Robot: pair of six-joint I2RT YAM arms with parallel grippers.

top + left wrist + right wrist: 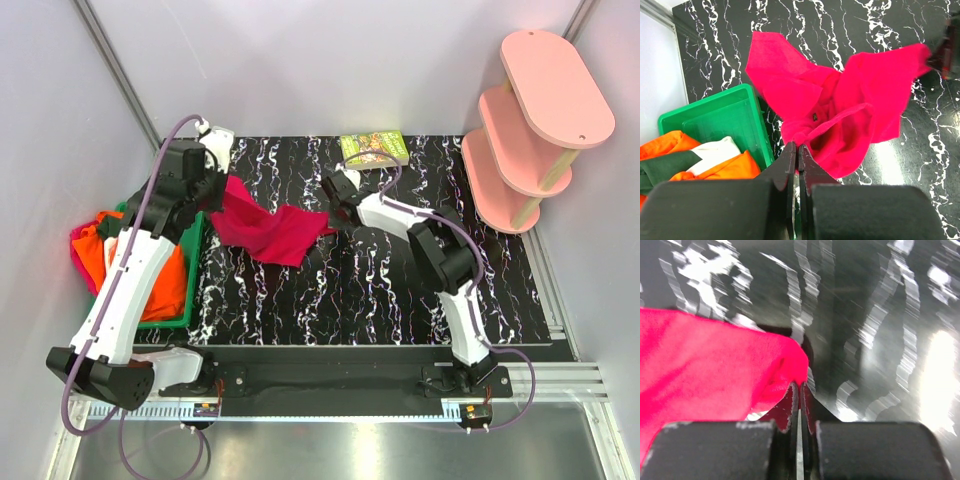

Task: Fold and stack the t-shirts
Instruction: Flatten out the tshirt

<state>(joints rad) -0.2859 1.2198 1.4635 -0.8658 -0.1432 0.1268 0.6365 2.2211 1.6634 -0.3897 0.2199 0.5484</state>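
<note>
The crimson t-shirt (275, 232) is held crumpled between the two arms over the table (380, 290), at about 10 o'clock from the table's middle in the overhead view. The left fingers (797, 159) are closed flat together on a bunched fold of the cloth, just beside the green bin (715, 112). From that grip the shirt spreads away toward 12 and 2 o'clock in the left wrist view.

The right fingers (799, 392) are pressed shut on the opposite tip of the cloth, which enters from 9 o'clock in the right wrist view. That view is blurred, so how much cloth is caught cannot be told.

The grips are judged to be set at opposite ends so that the crumpled garment can be drawn out and laid flat before any fold is made. The shirt is rumpled, with a flap turned over, so spreading is judged not yet done. A thin pinch at the tip could slip under tension.

In the bin, at 9 o'clock of the table, an orange t-shirt (170, 285), a white t-shirt (715, 149) and a magenta-pink t-shirt (80, 240) are heaped, presumably kept aside for their turn. A green-covered book (375, 148) lies at 12 o'clock and a pink shelf (540, 130) stands at 2 o'clock, both apart from the cloth.
</note>
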